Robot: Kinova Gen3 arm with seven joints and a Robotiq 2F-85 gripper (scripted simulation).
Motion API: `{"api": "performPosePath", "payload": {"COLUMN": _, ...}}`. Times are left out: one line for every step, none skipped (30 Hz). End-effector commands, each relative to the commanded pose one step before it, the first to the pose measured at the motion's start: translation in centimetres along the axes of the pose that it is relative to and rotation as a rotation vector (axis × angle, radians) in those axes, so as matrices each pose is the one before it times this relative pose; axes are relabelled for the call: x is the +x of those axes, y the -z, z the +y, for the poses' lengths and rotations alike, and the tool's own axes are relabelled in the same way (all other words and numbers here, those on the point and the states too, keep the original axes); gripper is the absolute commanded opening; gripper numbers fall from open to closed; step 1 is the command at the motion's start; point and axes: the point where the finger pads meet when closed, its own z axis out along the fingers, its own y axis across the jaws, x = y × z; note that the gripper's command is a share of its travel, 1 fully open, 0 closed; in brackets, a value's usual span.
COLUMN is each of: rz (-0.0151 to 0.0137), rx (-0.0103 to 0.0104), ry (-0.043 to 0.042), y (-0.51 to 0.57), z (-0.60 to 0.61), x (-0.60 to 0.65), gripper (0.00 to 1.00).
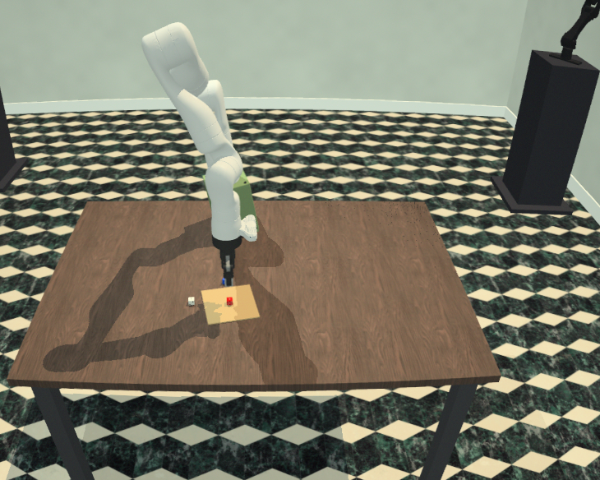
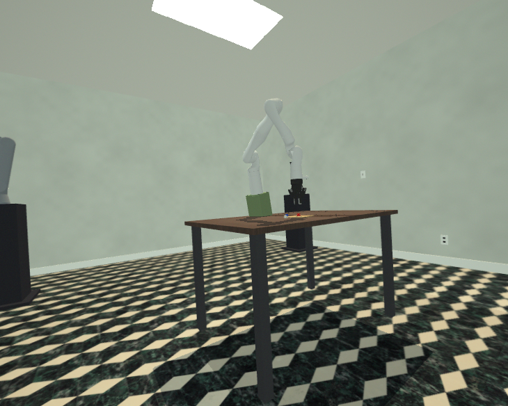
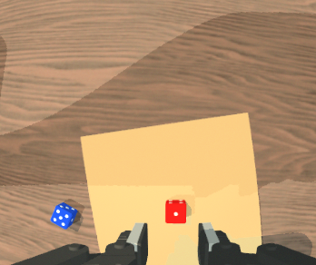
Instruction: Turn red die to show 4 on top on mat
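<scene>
While the partly open, empty hand [image 1: 228,284] [image 2: 297,204] [image 3: 172,239] hovers, 1 blue die [image 1: 223,281] [image 2: 287,215] [image 3: 64,215] sits beside the mat [image 1: 243,307] [image 2: 307,216] [image 3: 163,159].

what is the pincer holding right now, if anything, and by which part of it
Nothing is held: the pincer is partly open above the table, and the red die sits on the mat, outside its fingers.

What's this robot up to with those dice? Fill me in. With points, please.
The robot's pincer [image 1: 228,283] [image 2: 297,203] [image 3: 172,239] hangs over the table, partly open and holding nothing. The red die [image 1: 229,301] [image 2: 298,215] [image 3: 175,211] sits on the mat [image 1: 246,304] [image 3: 163,159] with its one-pip face up, so turning it to 4 remains undone. The blue die [image 1: 223,281] [image 3: 64,215] and white die [image 1: 191,301] [image 2: 285,216] lie off the mat.
</scene>
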Motion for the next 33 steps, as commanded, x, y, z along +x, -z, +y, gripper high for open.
{"api": "performPosePath", "payload": {"rz": 0.00018, "rx": -0.00161, "ry": 0.00006, "y": 0.059, "z": 0.059, "x": 0.011, "gripper": 0.31}}
{"api": "performPosePath", "payload": {"rz": 0.0, "rx": 0.0, "ry": 0.0, "y": 0.0, "z": 0.0, "x": 0.0, "gripper": 0.31}}
{"api": "performPosePath", "payload": {"rz": 0.0, "rx": 0.0, "ry": 0.0, "y": 0.0, "z": 0.0, "x": 0.0, "gripper": 0.31}}
{"api": "performPosePath", "payload": {"rz": 0.0, "rx": 0.0, "ry": 0.0, "y": 0.0, "z": 0.0, "x": 0.0, "gripper": 0.31}}
{"api": "performPosePath", "payload": {"rz": 0.0, "rx": 0.0, "ry": 0.0, "y": 0.0, "z": 0.0, "x": 0.0, "gripper": 0.31}}
{"api": "performPosePath", "payload": {"rz": 0.0, "rx": 0.0, "ry": 0.0, "y": 0.0, "z": 0.0, "x": 0.0, "gripper": 0.31}}
{"api": "performPosePath", "payload": {"rz": 0.0, "rx": 0.0, "ry": 0.0, "y": 0.0, "z": 0.0, "x": 0.0, "gripper": 0.31}}
{"api": "performPosePath", "payload": {"rz": 0.0, "rx": 0.0, "ry": 0.0, "y": 0.0, "z": 0.0, "x": 0.0, "gripper": 0.31}}
{"api": "performPosePath", "payload": {"rz": 0.0, "rx": 0.0, "ry": 0.0, "y": 0.0, "z": 0.0, "x": 0.0, "gripper": 0.31}}
{"api": "performPosePath", "payload": {"rz": 0.0, "rx": 0.0, "ry": 0.0, "y": 0.0, "z": 0.0, "x": 0.0, "gripper": 0.31}}
{"api": "performPosePath", "payload": {"rz": 0.0, "rx": 0.0, "ry": 0.0, "y": 0.0, "z": 0.0, "x": 0.0, "gripper": 0.31}}
{"api": "performPosePath", "payload": {"rz": 0.0, "rx": 0.0, "ry": 0.0, "y": 0.0, "z": 0.0, "x": 0.0, "gripper": 0.31}}
{"api": "performPosePath", "payload": {"rz": 0.0, "rx": 0.0, "ry": 0.0, "y": 0.0, "z": 0.0, "x": 0.0, "gripper": 0.31}}
{"api": "performPosePath", "payload": {"rz": 0.0, "rx": 0.0, "ry": 0.0, "y": 0.0, "z": 0.0, "x": 0.0, "gripper": 0.31}}
{"api": "performPosePath", "payload": {"rz": 0.0, "rx": 0.0, "ry": 0.0, "y": 0.0, "z": 0.0, "x": 0.0, "gripper": 0.31}}
{"api": "performPosePath", "payload": {"rz": 0.0, "rx": 0.0, "ry": 0.0, "y": 0.0, "z": 0.0, "x": 0.0, "gripper": 0.31}}
{"api": "performPosePath", "payload": {"rz": 0.0, "rx": 0.0, "ry": 0.0, "y": 0.0, "z": 0.0, "x": 0.0, "gripper": 0.31}}
{"api": "performPosePath", "payload": {"rz": 0.0, "rx": 0.0, "ry": 0.0, "y": 0.0, "z": 0.0, "x": 0.0, "gripper": 0.31}}
{"api": "performPosePath", "payload": {"rz": 0.0, "rx": 0.0, "ry": 0.0, "y": 0.0, "z": 0.0, "x": 0.0, "gripper": 0.31}}
{"api": "performPosePath", "payload": {"rz": 0.0, "rx": 0.0, "ry": 0.0, "y": -0.002, "z": 0.0, "x": 0.0, "gripper": 0.31}}
{"api": "performPosePath", "payload": {"rz": 0.0, "rx": 0.00001, "ry": 0.0, "y": -0.005, "z": 0.0, "x": 0.0, "gripper": 0.31}}
{"api": "performPosePath", "payload": {"rz": 0.0, "rx": 0.00002, "ry": 0.00001, "y": -0.01, "z": 0.0, "x": 0.0, "gripper": 0.31}}
{"api": "performPosePath", "payload": {"rz": 0.0, "rx": 0.00004, "ry": 0.00001, "y": -0.016, "z": 0.001, "x": 0.0, "gripper": 0.31}}
{"api": "performPosePath", "payload": {"rz": -0.00001, "rx": 0.00006, "ry": 0.00002, "y": -0.022, "z": 0.001, "x": 0.0, "gripper": 0.31}}
{"api": "performPosePath", "payload": {"rz": -0.00001, "rx": 0.00008, "ry": 0.00002, "y": -0.03, "z": 0.001, "x": 0.0, "gripper": 0.31}}
{"api": "performPosePath", "payload": {"rz": -0.00001, "rx": 0.0001, "ry": 0.00003, "y": -0.039, "z": 0.001, "x": 0.0, "gripper": 0.31}}
{"api": "performPosePath", "payload": {"rz": -0.00001, "rx": 0.00012, "ry": 0.00004, "y": -0.048, "z": 0.002, "x": -0.001, "gripper": 0.31}}
{"api": "performPosePath", "payload": {"rz": -0.00001, "rx": 0.00015, "ry": 0.00005, "y": -0.057, "z": 0.002, "x": -0.001, "gripper": 0.31}}
{"api": "performPosePath", "payload": {"rz": -0.00002, "rx": 0.00017, "ry": 0.00006, "y": -0.067, "z": 0.002, "x": -0.001, "gripper": 0.31}}
{"api": "performPosePath", "payload": {"rz": -0.00002, "rx": 0.0002, "ry": 0.00007, "y": -0.077, "z": 0.002, "x": -0.001, "gripper": 0.31}}
{"api": "performPosePath", "payload": {"rz": 0.0, "rx": 0.0, "ry": 0.0, "y": 0.0, "z": 0.0, "x": 0.0, "gripper": 0.31}}
{"api": "performPosePath", "payload": {"rz": 0.0, "rx": 0.0, "ry": 0.0, "y": 0.0, "z": 0.0, "x": 0.0, "gripper": 0.31}}
{"api": "performPosePath", "payload": {"rz": -0.00002, "rx": 0.00023, "ry": 0.00009, "y": -0.088, "z": 0.002, "x": -0.001, "gripper": 0.31}}
